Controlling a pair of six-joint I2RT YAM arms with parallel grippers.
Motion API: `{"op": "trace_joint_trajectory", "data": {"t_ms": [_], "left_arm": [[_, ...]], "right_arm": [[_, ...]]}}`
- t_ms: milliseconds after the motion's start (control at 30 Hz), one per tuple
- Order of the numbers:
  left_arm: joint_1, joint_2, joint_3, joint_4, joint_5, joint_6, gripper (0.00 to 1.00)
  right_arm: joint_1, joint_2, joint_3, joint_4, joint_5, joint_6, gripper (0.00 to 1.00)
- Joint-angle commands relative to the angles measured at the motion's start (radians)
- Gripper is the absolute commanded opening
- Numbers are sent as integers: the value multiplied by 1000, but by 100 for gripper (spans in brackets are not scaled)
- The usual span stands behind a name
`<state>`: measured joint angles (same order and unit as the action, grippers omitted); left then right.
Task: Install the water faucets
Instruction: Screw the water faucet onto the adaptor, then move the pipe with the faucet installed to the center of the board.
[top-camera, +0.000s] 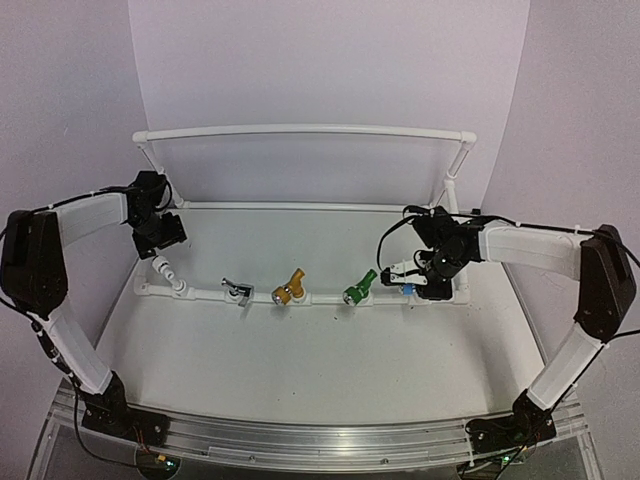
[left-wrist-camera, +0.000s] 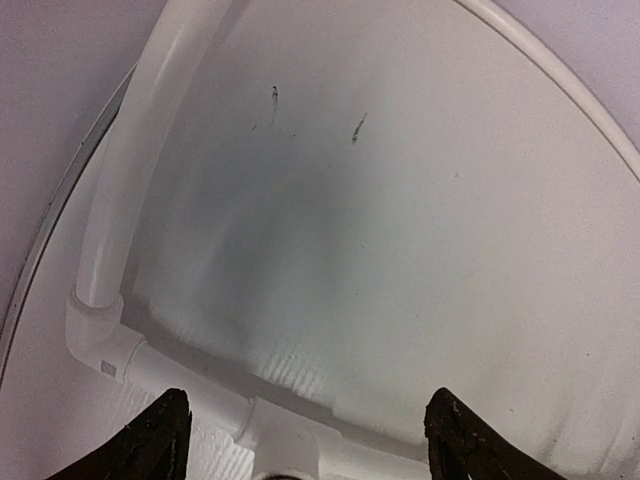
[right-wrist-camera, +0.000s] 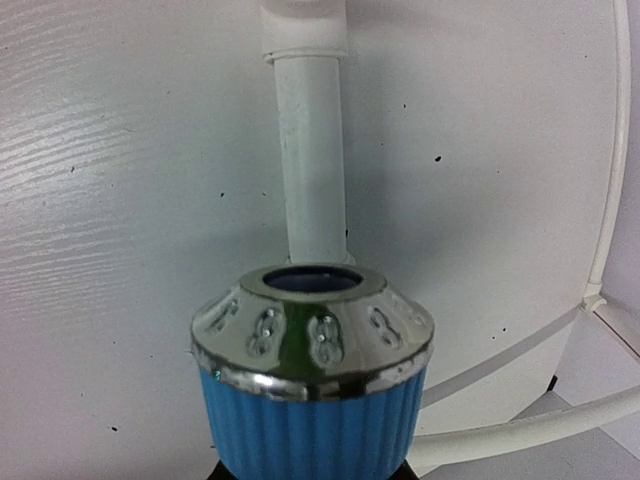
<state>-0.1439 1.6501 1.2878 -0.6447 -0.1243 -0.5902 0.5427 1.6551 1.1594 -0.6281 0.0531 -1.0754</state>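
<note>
Evidently the blue ribbed faucet (right-wrist-camera: 315, 400) is clamped in the right claw (top-camera: 409, 280), its axis aligned with the white pipe (right-wrist-camera: 312, 150) ahead.

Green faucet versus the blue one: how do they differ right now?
The green faucet stands free on the front pipe with no gripper on it; the blue faucet is held by the right gripper. The green faucet is second from the right in the row; the blue faucet is at the right end. Whether the blue one is fully seated cannot be told. Both have a shiny metal nozzle.
</note>
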Motion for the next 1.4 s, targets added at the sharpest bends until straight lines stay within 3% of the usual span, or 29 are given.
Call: {"op": "trace_joint_trajectory", "data": {"t_ms": [0, 433, 733, 1000, 1200, 1367], "left_arm": [[74, 111, 41, 69, 18, 70, 79], [211, 349, 132, 35, -88, 169, 73], [298, 351, 162, 4, -162, 209, 71], [356, 351, 194, -9, -146, 245, 70], [348, 318, 202, 19, -30, 270, 71], [261, 244, 232, 12, -1, 329, 78]], "right_arm": [[7, 100, -22, -102, -75, 41, 0], [26, 133, 5, -93, -84, 73, 0], [67, 152, 34, -93, -107, 118, 0], [121, 200, 86, -87, -123, 177, 0], [126, 193, 91, -85, -104, 182, 0], [126, 154, 104, -94, -84, 205, 0]]}}
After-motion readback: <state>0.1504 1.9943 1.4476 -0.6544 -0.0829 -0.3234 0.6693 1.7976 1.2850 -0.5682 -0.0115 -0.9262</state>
